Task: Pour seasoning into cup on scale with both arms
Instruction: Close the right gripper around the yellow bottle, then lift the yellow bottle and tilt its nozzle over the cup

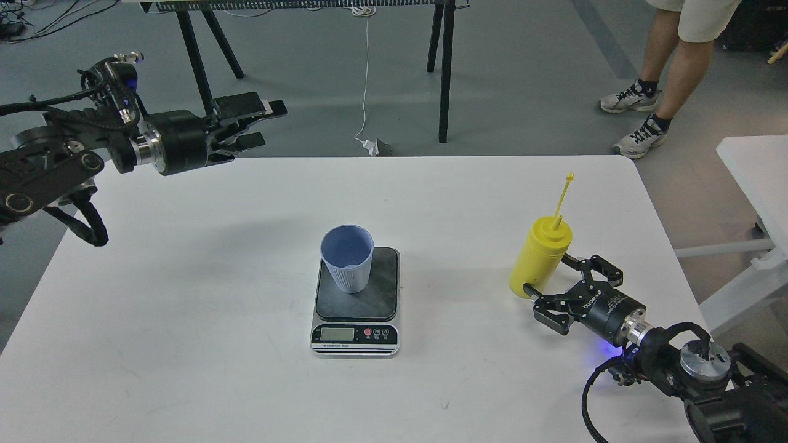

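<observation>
1. Jaws of the right gripper (550,274) are spread wide, one finger on each side of the lower body of the seasoning bottle (539,257); whether the pads actually press the plastic cannot be told.
2. Seasoning bottle stands upright on the bench (184,344), towards its right side, with the cone nozzle on top and the thin cap strap (563,195) sticking up above it.
3. Right arm comes in from the lower right corner, its silver wrist ring just behind the gripper body with white lettering.
4. Jaws of the left gripper (265,123) are parted with nothing between them, held in the air above the far left edge of the bench, pointing right.
5. Cup (346,257) stands upright on the dark platform of the scale (356,301), towards its rear left part.
6. Scale lies near the middle of the bench, display and round buttons facing the near edge, well apart from the bottle.
7. Beyond the bench are black trestle legs (444,74), a white cable (367,80) on the grey floor, and a person's legs (671,67) in sneakers at the upper right.
</observation>
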Motion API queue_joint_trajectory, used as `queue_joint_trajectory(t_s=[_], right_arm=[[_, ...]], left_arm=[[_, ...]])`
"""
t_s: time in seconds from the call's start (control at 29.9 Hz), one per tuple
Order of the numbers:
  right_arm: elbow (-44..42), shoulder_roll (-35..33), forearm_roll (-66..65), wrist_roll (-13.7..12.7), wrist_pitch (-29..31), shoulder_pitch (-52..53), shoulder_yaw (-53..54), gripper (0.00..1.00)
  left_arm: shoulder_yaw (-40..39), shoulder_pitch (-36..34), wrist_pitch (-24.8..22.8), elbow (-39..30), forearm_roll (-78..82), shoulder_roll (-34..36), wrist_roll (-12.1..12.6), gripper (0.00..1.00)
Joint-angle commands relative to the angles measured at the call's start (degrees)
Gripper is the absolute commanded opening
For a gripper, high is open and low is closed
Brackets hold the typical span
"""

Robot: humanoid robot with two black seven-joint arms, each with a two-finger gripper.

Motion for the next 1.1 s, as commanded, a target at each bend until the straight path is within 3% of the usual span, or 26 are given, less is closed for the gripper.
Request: queue_joint_trajectory(t_s=[0.0,0.47,0.54,0.64,0.7,0.9,1.07], right_arm=[[-1.2,0.8,0.0,0.0,0.0,0.4,0.0,0.99],[-3.1,2.6,-1.3,0.0,0.0,2.7,0.0,0.88],[-3.3,2.7,-1.4,0.0,0.0,2.7,0.0,0.76],[-3.3,3.4,-1.4,0.0,0.0,2.8,0.0,0.38],[-3.3,3.4,-1.6,0.0,0.0,2.9,0.0,0.21],[-3.3,3.4,-1.8,0.0,0.0,3.8,0.0,0.03],[-3.3,2.5,-3.2,0.0,0.0,9.2,0.0,0.02]], left_arm=[[0.0,0.1,0.0,0.0,0.0,0.1,0.0,0.99],[0.0,0.9,0.0,0.0,0.0,-0.1,0.0,0.99],[0.0,0.9,0.0,0.0,0.0,-0.1,0.0,0.99],[0.0,0.9,0.0,0.0,0.0,-0.1,0.0,0.99],[0.0,0.9,0.0,0.0,0.0,-0.1,0.0,0.99],[0.0,0.9,0.0,0.0,0.0,-0.4,0.0,0.99],[0.0,0.9,0.0,0.0,0.0,-0.4,0.0,0.99]])
